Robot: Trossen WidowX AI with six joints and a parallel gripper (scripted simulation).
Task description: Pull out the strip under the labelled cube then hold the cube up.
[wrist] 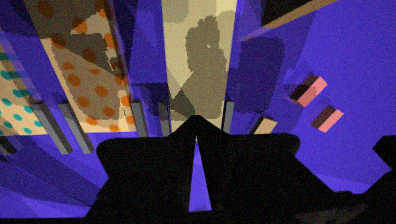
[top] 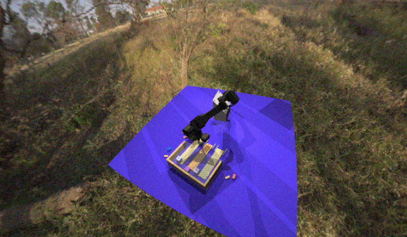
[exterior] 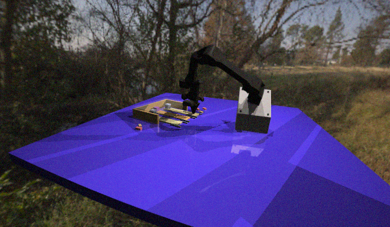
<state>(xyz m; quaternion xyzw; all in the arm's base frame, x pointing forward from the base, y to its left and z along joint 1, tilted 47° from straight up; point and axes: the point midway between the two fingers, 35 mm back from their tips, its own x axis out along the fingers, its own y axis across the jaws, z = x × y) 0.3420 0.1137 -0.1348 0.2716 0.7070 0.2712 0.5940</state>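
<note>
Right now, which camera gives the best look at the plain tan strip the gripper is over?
The wrist view: the plain tan strip fills the centre, just ahead of the shut gripper. The top view shows it small and partly hidden by the gripper; the exterior view shows only a thin edge-on sliver.
</note>
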